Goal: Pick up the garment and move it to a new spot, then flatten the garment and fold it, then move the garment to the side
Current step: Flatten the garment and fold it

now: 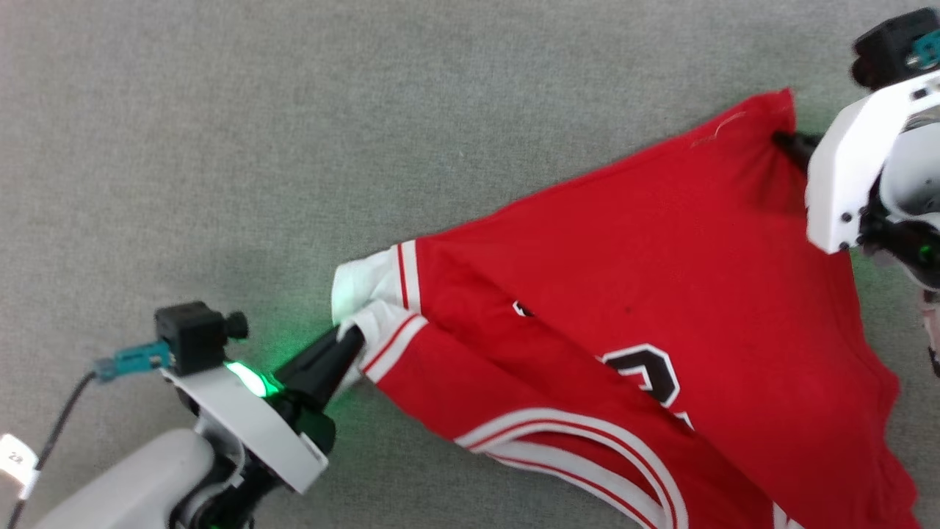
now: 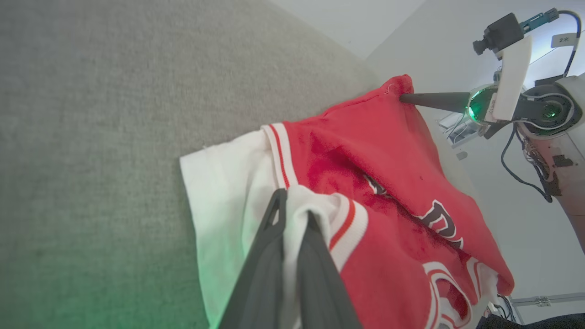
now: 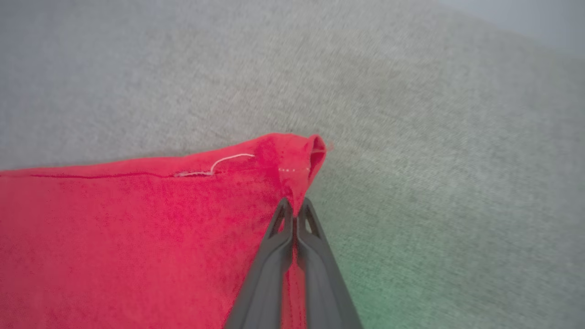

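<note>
The garment (image 1: 661, 250), a red jersey with white sleeve ends and black numerals, lies stretched across the grey surface (image 1: 220, 147). My left gripper (image 1: 356, 342) is shut on the white sleeve end at the jersey's left; in the left wrist view white cloth (image 2: 292, 214) is pinched between the two dark fingers (image 2: 269, 256). My right gripper (image 1: 780, 138) is shut on the red hem corner at the upper right. The right wrist view has the garment (image 3: 137, 228) bunched into a peak at that gripper (image 3: 295, 212). The left wrist view also takes in the right gripper (image 2: 404, 97) at that corner.
Grey fabric covers the whole work surface around the jersey, with open room to the left and top. In the left wrist view the surface edge (image 2: 365, 59) gives way to a pale floor with cables (image 2: 521, 164) beside the robot's right arm (image 2: 544, 109).
</note>
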You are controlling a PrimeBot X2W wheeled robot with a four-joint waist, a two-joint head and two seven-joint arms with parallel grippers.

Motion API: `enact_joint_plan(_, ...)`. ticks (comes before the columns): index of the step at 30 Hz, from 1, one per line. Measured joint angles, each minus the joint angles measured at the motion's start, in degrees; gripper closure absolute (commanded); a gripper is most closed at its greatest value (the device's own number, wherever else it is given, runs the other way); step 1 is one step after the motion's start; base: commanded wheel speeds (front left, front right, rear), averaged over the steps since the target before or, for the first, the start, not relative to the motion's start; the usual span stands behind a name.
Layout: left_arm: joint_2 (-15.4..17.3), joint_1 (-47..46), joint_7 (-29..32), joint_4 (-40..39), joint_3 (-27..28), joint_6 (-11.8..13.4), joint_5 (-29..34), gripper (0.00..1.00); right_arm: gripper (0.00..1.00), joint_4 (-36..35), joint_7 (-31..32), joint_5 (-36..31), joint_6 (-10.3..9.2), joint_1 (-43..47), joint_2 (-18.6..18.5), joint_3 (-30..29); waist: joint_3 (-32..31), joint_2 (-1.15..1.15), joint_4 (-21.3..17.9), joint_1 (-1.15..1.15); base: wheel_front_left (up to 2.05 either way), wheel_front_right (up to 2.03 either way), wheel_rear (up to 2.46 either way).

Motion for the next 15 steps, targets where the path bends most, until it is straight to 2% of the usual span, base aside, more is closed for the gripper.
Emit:
enact_joint_plan(7, 0.81, -2.63, 0.02, 1.16, 5.5, 0.0, 2.92, 1.0, 1.0, 2.12, -9.29, -2.33, 0.01, -0.53, 1.63, -10.24, -2.25, 0.0, -1.32, 0.0, 0.0, 0.0, 0.0)
enact_joint_plan(15, 1.78, -19.85, 0.92, 4.39, 9.26, -0.02, 0.54, 1.0, 1.0, 4.41, -18.15, -9.47, 0.07, -7.69, 4.54, -23.6, -2.59, 0.0, -3.76, 0.0, 0.0, 0.0, 0.0)
